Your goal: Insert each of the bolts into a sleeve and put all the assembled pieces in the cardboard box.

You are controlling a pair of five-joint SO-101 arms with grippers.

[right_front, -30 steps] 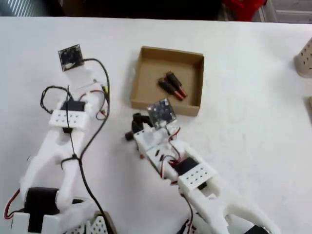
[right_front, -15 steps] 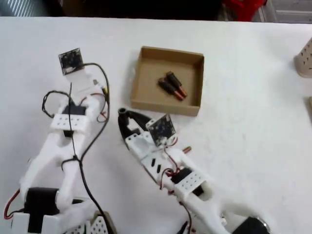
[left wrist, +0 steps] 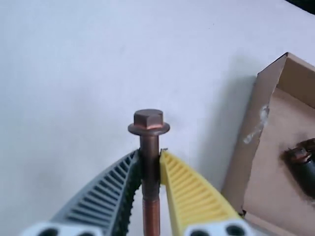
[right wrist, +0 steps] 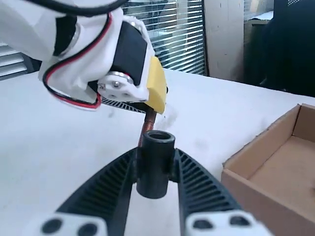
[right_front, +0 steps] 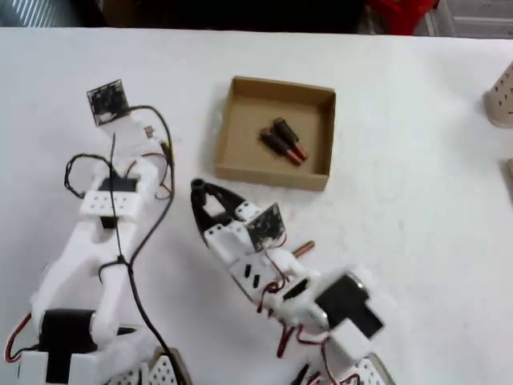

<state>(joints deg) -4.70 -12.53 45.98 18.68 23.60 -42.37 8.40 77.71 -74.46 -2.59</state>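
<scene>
My left gripper (left wrist: 150,153) is shut on a copper bolt (left wrist: 149,129), which stands head-up between the grey and yellow fingers. My right gripper (right wrist: 155,156) is shut on a black sleeve (right wrist: 155,164) with its bore facing up. In the right wrist view the bolt (right wrist: 148,124) hangs under the left arm's yellow finger (right wrist: 156,84), just beyond the sleeve. From above, the sleeve (right_front: 198,186) sits left of the cardboard box (right_front: 239,170). The box holds two assembled pieces (right_front: 283,140). Another bolt (right_front: 303,249) lies on the table beside the right arm.
The white table (right_front: 401,160) is open to the right of the box. A pale perforated object (right_front: 502,100) stands at the far right edge. Black and red cables (right_front: 164,152) loop around the left arm's wrist.
The right arm pulled back and swung its gripper with the sleeve left, toward the left arm. That uncovered the loose bolt on the table. The left wrist shifted slightly left.
</scene>
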